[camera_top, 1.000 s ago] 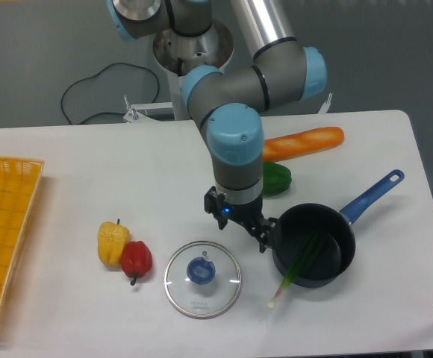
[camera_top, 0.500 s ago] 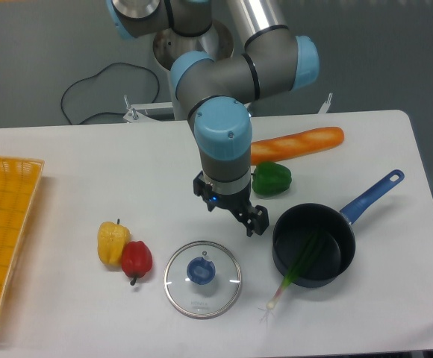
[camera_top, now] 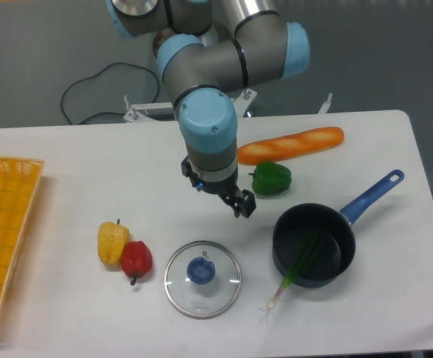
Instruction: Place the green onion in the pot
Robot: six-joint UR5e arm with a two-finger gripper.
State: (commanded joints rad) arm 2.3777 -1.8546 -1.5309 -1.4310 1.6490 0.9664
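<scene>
Gripper [camera_top: 243, 205] pulled back up-left from pot [camera_top: 313, 244] rim since a second ago; now above bare table [camera_top: 89, 164], near green pepper [camera_top: 271, 179]. Fingers carry nothing; how far apart, cannot tell at this angle.

Onion [camera_top: 300, 267] unmoved: green stalk inside pot, leaning over near rim, white root end in the air above table outside.

Risk: overhanging bulb end levers stalk out, or a knock to pot tips it onto table.

Onion: thin, long, green fading to white, wispy roots.

Arm bent downward, claw [camera_top: 240, 203] empty, its opening unclear.
</scene>
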